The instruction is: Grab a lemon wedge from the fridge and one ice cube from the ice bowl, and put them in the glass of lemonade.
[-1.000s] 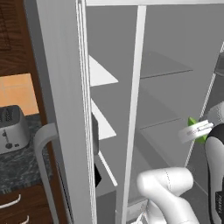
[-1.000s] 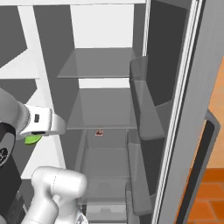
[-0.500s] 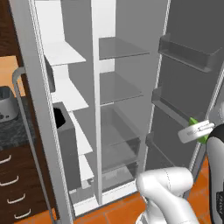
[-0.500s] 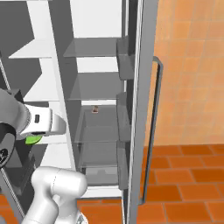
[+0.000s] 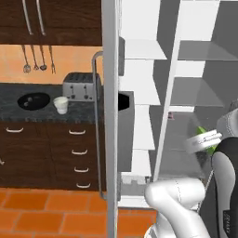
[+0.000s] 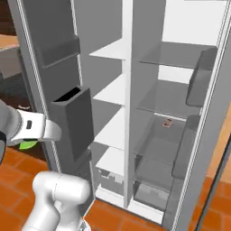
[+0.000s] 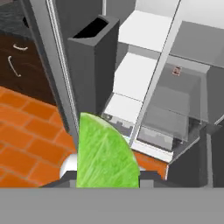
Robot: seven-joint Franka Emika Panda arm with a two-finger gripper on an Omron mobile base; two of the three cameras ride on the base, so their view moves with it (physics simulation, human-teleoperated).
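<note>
Both fridge (image 6: 131, 90) doors hang wide open, so the white shelves and grey glass shelves inside are all on show, with a small reddish tag-like bit (image 6: 168, 122) sitting on one of the middle glass shelves on the right side. The gripper (image 7: 107, 181) is pinching the wedge (image 7: 104, 154), which looks bright green up close in the hand view and takes up the lower middle of that shot, with the orange tile floor (image 7: 26, 131) and the bottom of the fridge behind it. From the left base view the wedge (image 5: 203, 132) is just a green sliver poking out past the white hand at the right edge, held out in front of the open fridge, level with the middle shelves. In the right base view it peeks out as a green speck (image 6: 28, 144) under the white wrist at the left side. Off to the left of the fridge, on the dark counter (image 5: 14, 111), sits the black bowl (image 5: 33, 101), then the whitish cup (image 5: 61, 104) just beside it, and the silver toaster (image 5: 81, 86) behind the cup near the fridge door. A few utensils (image 5: 38, 58) hang on the orange wall above the bowl, and dark wood drawers (image 5: 46, 153) run under the counter.
</note>
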